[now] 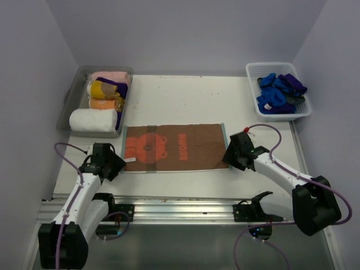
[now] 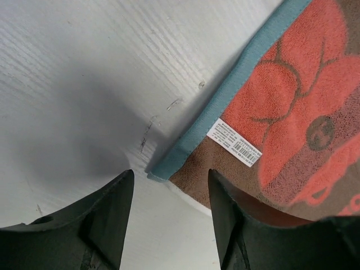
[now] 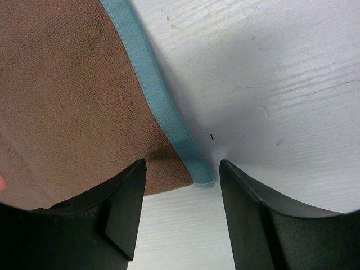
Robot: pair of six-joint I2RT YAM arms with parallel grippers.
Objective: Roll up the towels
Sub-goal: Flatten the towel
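While the rust-brown towel (image 1: 174, 147) lies flat on the table (image 1: 185, 95), the left gripper (image 2: 170, 174) sits spread at its near-left corner, holding nothing. The right gripper (image 3: 183, 166), likewise spread, brackets the near-right corner.

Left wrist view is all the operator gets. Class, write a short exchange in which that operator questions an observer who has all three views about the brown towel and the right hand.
Operator: I see one corner of the brown towel. Is the rest flat?
Observer: Yes. From above, it lies fully spread out and unrolled on the table.
Operator: Where is the right hand?
Observer: At the towel's near right corner, open, with the corner between its fingers.
Operator: Are any towels done?
Observer: Several rolled towels sit in the grey tray at far left, with the white one nearest the arms.
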